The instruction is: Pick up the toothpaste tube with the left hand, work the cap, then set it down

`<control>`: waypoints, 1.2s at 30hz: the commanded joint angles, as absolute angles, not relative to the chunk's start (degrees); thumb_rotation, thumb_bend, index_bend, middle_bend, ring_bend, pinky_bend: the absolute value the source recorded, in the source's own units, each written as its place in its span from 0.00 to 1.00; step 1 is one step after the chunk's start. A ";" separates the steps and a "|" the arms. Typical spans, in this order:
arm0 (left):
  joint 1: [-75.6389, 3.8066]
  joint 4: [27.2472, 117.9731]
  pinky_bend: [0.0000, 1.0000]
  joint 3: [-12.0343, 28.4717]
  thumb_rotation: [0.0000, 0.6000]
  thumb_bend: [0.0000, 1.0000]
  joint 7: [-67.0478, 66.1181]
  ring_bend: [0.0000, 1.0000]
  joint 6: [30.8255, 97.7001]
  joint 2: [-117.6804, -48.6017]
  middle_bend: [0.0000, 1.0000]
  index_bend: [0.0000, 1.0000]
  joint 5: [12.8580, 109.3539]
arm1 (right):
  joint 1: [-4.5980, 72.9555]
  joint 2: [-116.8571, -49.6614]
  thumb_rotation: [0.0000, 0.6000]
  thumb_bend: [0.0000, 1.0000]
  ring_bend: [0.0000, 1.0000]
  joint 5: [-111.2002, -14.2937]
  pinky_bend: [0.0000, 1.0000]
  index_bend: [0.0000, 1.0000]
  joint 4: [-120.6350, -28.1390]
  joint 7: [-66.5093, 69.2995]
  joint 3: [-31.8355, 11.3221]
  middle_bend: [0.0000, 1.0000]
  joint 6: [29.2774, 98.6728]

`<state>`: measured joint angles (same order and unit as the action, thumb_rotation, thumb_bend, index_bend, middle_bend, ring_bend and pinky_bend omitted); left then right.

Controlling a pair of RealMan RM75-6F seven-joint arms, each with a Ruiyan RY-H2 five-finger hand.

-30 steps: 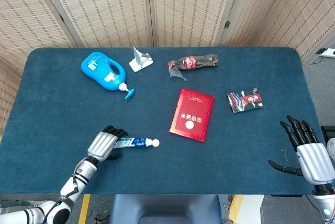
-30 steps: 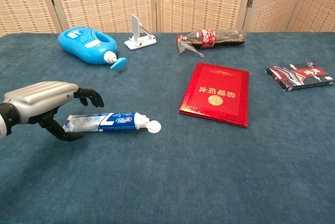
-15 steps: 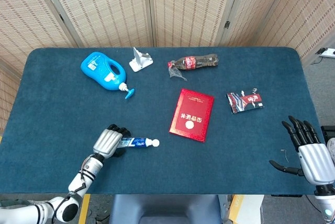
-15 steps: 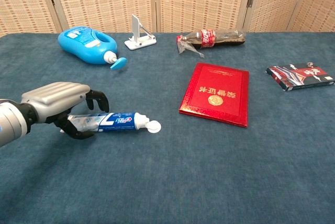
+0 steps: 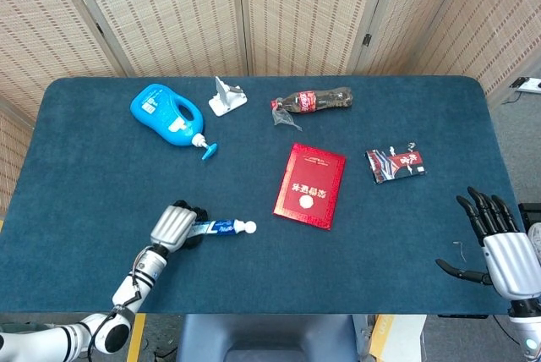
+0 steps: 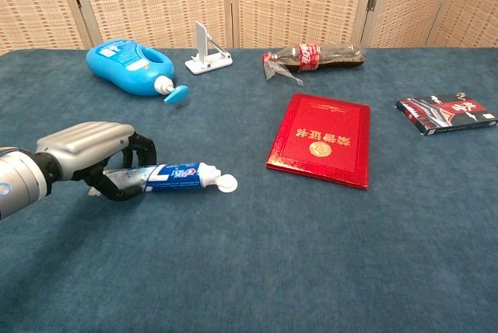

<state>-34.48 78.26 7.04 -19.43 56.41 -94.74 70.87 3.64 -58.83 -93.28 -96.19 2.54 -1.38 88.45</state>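
Pick-up step: left hand fingers wrapped around toothpaste tube tail — cap barely off counter. Next: lift clear, reach cap. Right hand spread, empty.

Left hand grips the tail end of the toothpaste tube, white cap pointing right, near the front edge of the blue table. Right hand sits at the far right edge, fingers spread, holding nothing. Further back: blue detergent bottle, white phone stand, crushed cola bottle, red booklet, dark packet.
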 commanded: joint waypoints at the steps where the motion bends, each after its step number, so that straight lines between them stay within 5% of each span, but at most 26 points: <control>1: -34.81 77.16 0.37 6.79 1.00 0.47 -17.25 0.56 56.12 -94.48 0.58 0.57 72.12 | 3.66 -58.80 0.69 0.00 0.00 -93.34 0.00 0.00 -96.30 2.48 -1.42 0.00 88.49; 6: -35.19 75.02 0.46 6.10 1.00 0.57 -11.19 0.62 56.75 -93.45 0.64 0.61 76.28 | 3.94 -58.72 0.69 0.00 0.00 -93.62 0.00 0.00 -96.63 2.30 -1.42 0.00 88.13; 13: -36.14 72.74 0.57 5.07 1.00 0.58 1.90 0.66 60.91 -90.25 0.69 0.65 85.27 | 5.61 -58.33 0.69 0.00 0.00 -95.08 0.00 0.00 -97.71 3.14 -1.85 0.00 86.93; 22: -38.67 77.25 0.58 5.37 1.00 0.59 12.44 0.68 67.17 -84.87 0.72 0.68 93.93 | 12.23 -57.22 0.69 0.00 0.00 -97.95 0.00 0.00 -102.17 1.90 -3.61 0.00 80.20; 36: -41.31 89.01 0.58 5.70 1.00 0.60 19.02 0.70 67.29 -77.89 0.74 0.71 95.86 | 25.15 -63.26 0.69 0.00 0.00 -94.62 0.00 0.00 -104.32 1.56 -9.57 0.00 68.24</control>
<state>-41.13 88.28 5.74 18.37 67.26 -78.44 95.86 24.21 -62.38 -95.32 -104.22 1.72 -8.90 69.11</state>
